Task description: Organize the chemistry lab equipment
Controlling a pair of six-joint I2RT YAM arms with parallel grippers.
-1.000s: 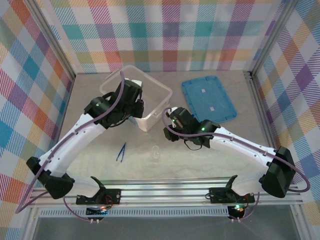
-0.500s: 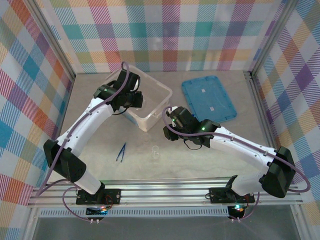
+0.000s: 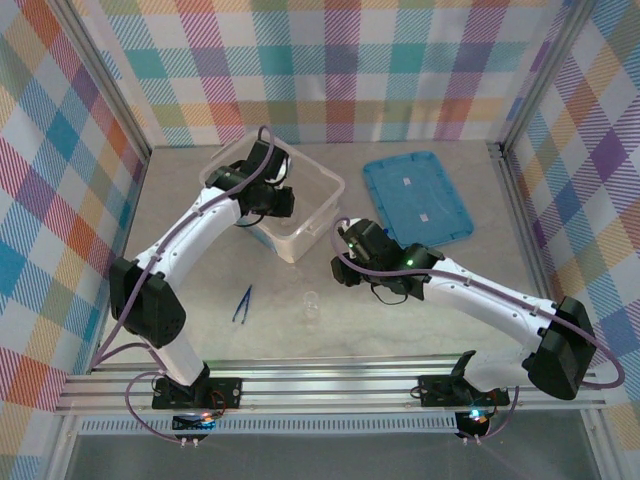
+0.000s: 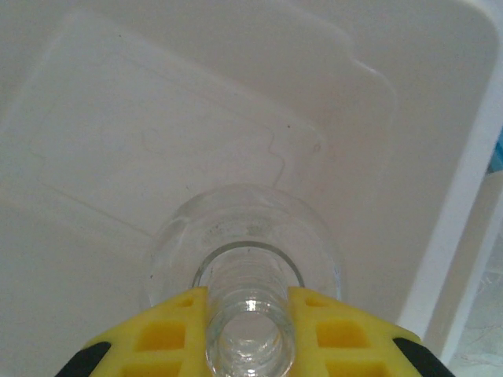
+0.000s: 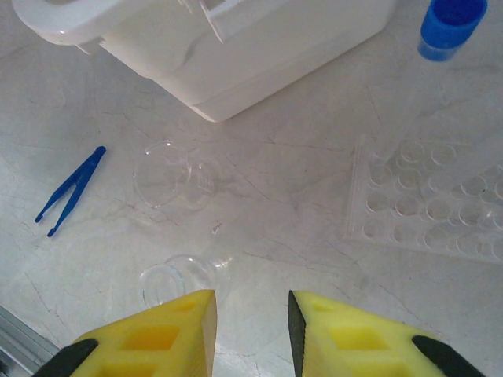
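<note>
The small clear round glass flask is gripped by its neck between the yellow fingers of the left arm, which are closed on it. It is held inside the large translucent white plastic tub, close to one wall. From the wrist the flask is seen end-on. Its open mouth faces up toward the wrist and its bulb lies below, so the long axis runs roughly straight down toward the tub floor. Whether the bulb already rests on that floor cannot be told.

The yellow fingers of the right arm are parted with nothing between them, well above the table beside the tub's near corner.

Several risks are judged likely:
- **Slipping:** smooth glass is held on a narrow neck, so the flask could slip or swing in the grip.
- **Dropping:** if it is released above the floor, it could drop and crack.
- **Rolling:** once released, the round bulb could tip over and roll.
- **Catching on withdrawal:** the neck could be caught as the fingers are drawn back, or the bulb knocked against the nearby wall.
- **Knocking other pieces:** a tiny clear beaker stands upright on the table near the small dark-blue tweezers. Being hard to see, it could be struck by the right arm.
</note>
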